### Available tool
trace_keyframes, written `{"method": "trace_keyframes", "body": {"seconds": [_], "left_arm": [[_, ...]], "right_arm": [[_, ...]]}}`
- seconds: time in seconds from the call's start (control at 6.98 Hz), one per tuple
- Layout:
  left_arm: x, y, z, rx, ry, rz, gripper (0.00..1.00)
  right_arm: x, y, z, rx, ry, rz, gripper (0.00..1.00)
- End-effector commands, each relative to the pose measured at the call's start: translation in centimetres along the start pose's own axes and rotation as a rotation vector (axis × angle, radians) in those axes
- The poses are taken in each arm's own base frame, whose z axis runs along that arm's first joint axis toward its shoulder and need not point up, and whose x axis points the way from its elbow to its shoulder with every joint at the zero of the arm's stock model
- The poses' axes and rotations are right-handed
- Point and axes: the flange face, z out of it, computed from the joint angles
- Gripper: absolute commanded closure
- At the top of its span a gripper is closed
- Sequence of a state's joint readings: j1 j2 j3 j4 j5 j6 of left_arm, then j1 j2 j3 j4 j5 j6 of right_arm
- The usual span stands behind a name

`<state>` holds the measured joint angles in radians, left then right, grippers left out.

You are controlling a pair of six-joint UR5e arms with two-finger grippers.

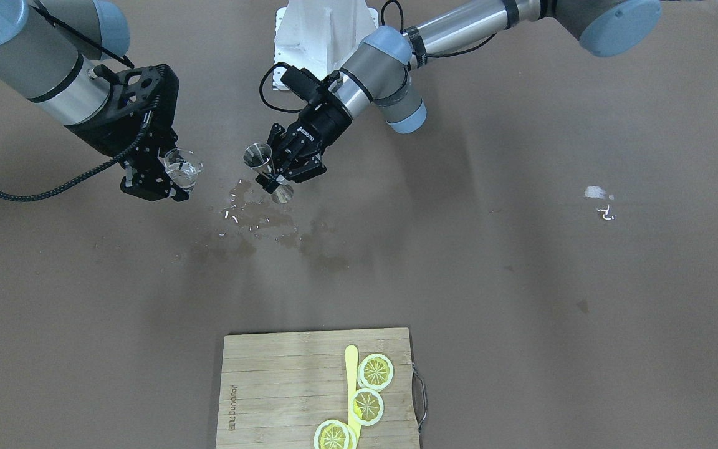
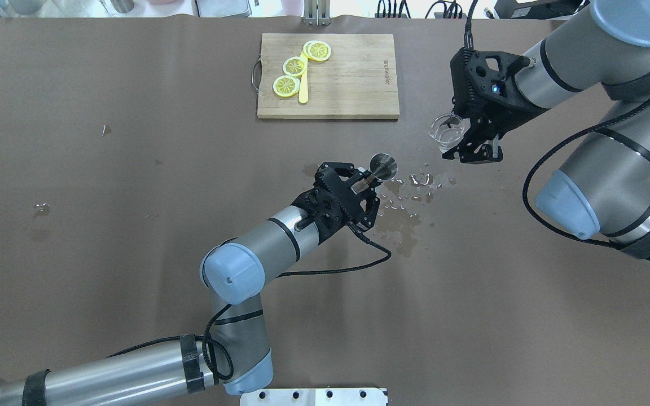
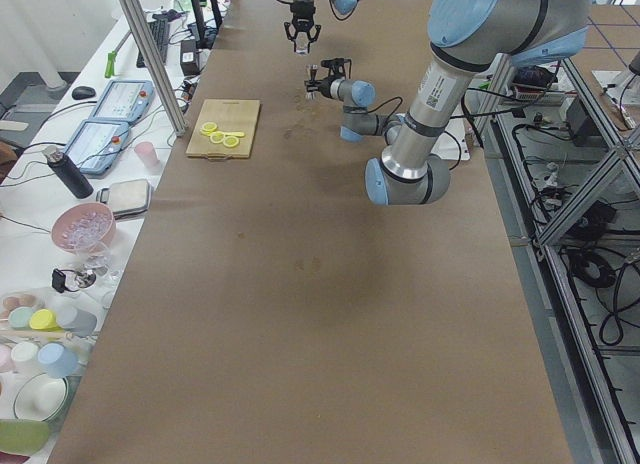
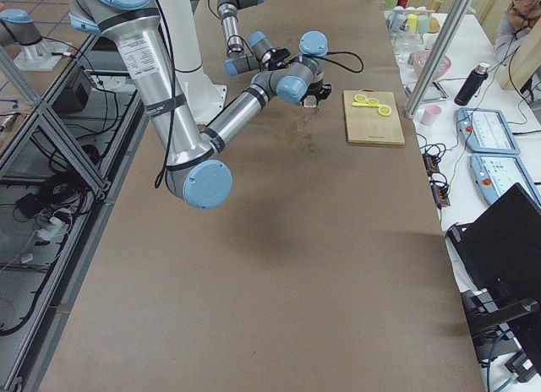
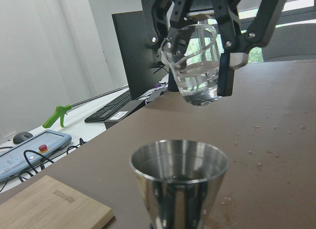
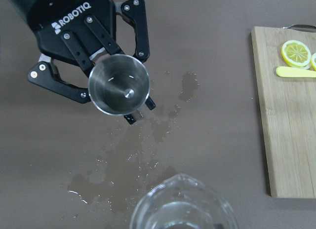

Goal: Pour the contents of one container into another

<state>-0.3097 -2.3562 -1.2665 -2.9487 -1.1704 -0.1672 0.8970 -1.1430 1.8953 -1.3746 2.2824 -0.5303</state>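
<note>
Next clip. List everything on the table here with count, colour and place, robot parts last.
jigger: one, steel, held over the wet patch, mid-table
glass cup: one, clear, some water inside, held in the air apart from the jigger
spilled water: one dark patch with droplets, on the table under the jigger
cutting board: one, pale wood, at the table edge far from the robot
lemon slices: at least three, yellow, on the board
stick: one, yellow, on the board among the slices
water drops: a few, clear, on the robot's left side
table: one, brown
left gripper: one, black, shut on the jigger
right gripper: one, black, shut on the glass cup
</note>
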Motion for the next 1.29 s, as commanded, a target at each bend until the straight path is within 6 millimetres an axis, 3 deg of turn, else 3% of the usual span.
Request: {"method": "trace_keyframes", "body": {"seconds": [0.0, 0.43, 0.72, 1.15], "left_arm": [[0.0, 0.0, 0.0, 0.0, 0.0, 0.0, 1.0], [0.2, 0.0, -0.1, 0.001, 0.004, -0.001, 1.0], [0.2, 0.0, -0.1, 0.001, 0.003, -0.001, 1.0], [0.2, -0.1, -0.1, 0.002, 0.003, -0.002, 1.0]], "right_arm": [[-0.2, -0.8, 0.3, -0.01, 0.002, -0.041, 1.0], [0.1, -1.0, 0.7, -0.046, 0.049, -0.109, 1.0], [0.8, -2.8, 0.5, -0.11, 0.027, -0.151, 1.0], [-1.5, -3.9, 1.0, -0.148, -0.038, -0.13, 1.0]]}}
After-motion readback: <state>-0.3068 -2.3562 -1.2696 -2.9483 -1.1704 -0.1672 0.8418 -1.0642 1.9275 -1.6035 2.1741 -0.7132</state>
